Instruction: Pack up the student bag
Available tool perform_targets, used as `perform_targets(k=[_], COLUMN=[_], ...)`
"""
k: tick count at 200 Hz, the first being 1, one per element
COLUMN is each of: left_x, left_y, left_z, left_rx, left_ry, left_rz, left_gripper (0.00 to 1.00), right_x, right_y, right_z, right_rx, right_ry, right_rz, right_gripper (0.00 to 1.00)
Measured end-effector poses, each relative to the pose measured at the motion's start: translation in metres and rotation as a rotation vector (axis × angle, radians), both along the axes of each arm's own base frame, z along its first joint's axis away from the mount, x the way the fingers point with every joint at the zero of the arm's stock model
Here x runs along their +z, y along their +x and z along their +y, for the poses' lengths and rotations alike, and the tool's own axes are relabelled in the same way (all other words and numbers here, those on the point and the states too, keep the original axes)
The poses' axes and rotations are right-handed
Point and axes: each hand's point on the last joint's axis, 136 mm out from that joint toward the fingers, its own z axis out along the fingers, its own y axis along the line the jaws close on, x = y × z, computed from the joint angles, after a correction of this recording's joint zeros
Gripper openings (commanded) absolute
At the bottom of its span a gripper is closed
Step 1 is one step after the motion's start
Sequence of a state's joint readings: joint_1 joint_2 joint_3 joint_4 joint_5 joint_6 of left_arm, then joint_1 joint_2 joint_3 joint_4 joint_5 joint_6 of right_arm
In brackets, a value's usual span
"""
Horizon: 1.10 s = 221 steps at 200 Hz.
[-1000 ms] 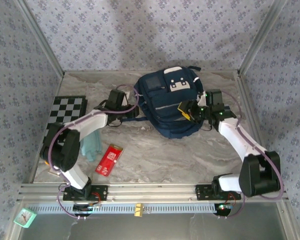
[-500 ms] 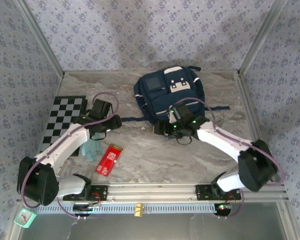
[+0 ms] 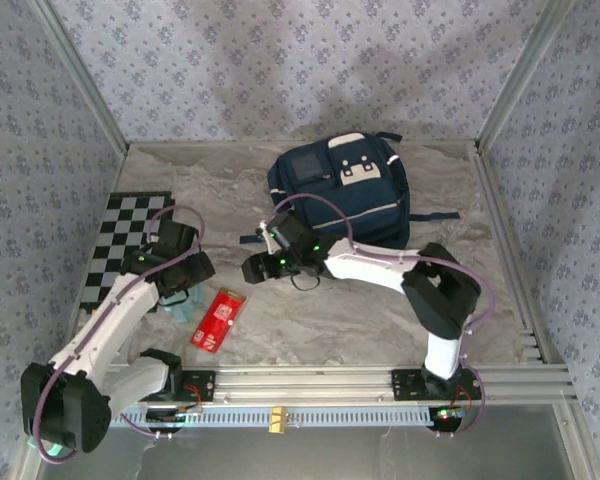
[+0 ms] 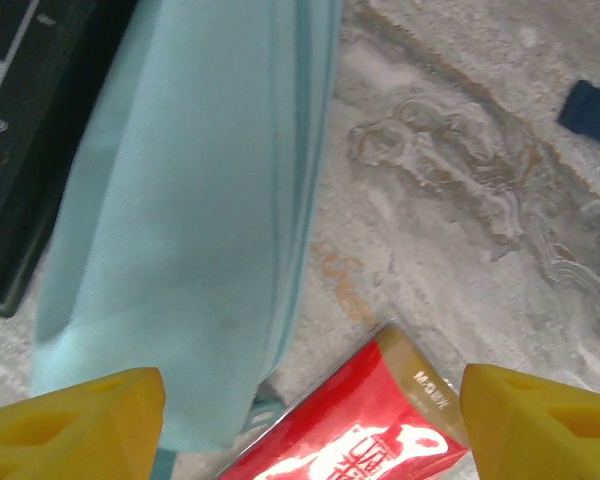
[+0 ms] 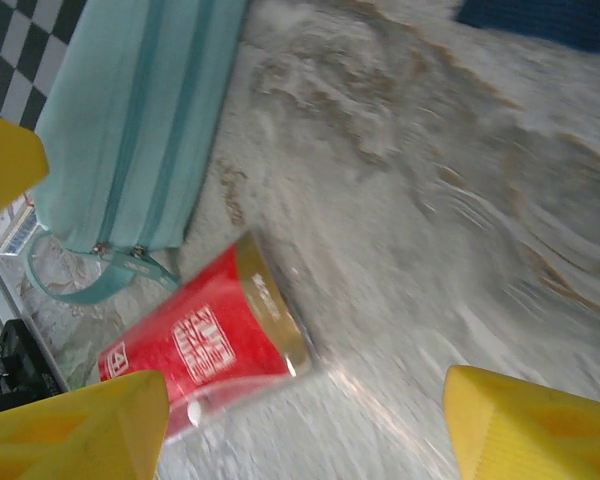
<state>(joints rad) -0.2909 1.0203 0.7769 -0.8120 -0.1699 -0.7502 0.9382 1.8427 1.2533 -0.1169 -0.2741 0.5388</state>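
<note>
Student bag (image 3: 340, 190): laid flat with its front pockets facing up, near the far edge of the worktop (image 3: 380, 320), a little right of the middle. It is touched by neither gripper.
Strap (image 3: 435, 215): a dark strap is trailed from the bag toward the right edge.
Opening: whether the main zip is open cannot be told.
Handling: the bag is judged soft and floppy. The fabric is expected to sag and fold when lifted, and the whole bag is likely to slide on the smooth worktop if pushed.
Where to hold: a pinch on a zip tab, the top handle or the rim of the opening is judged best. The broad panels give nothing firm to clamp.
Left gripper (image 3: 188, 272): its fingers are spread wide with nothing between them. It is hung over the pale teal pouch (image 4: 180, 200), near the left edge.
Right gripper (image 3: 252, 268): its fingers are also spread wide and empty. It is reached out from the right toward the middle of the worktop, above the red packet (image 5: 200, 350).
Loose items: the pouch and the packet are lying just beside each other, next to the chessboard (image 3: 130, 235). All are well apart from the bag.
Step in hand: an item is apparently about to be picked up for packing.
Risk: the packet is flat and glossy, so a slip is possible.
</note>
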Motion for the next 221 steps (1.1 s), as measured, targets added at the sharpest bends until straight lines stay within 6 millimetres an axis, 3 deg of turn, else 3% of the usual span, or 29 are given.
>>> perform_targets(k=[65,98,177,221], left_x=[0.018,0.019,0.023,0.025], left_y=[-0.003,-0.005,-0.006,-0.007], left_z=[0.043,0.058,0.060,0.061], left_rx=[0.168,0.218,0.210,0.214], left_ry=[-0.018,-0.029,-0.026,-0.027], left_rz=[-0.070,-0.071,-0.085,-0.098], left_gripper=[0.81,0.85,1.00,1.00], right_x=[0.004,0.000,-0.041,-0.044], right_y=[-0.021,-0.016,-0.010,-0.015], right_z=[0.103,0.142,0.162,0.166], right_rx=[0.172,0.200,0.204,0.208], right_ry=[0.105,0.123,0.036,0.024], right_rz=[-0.062,-0.062,-0.010,0.005], right_gripper=[0.75,0.71,0.48,0.18])
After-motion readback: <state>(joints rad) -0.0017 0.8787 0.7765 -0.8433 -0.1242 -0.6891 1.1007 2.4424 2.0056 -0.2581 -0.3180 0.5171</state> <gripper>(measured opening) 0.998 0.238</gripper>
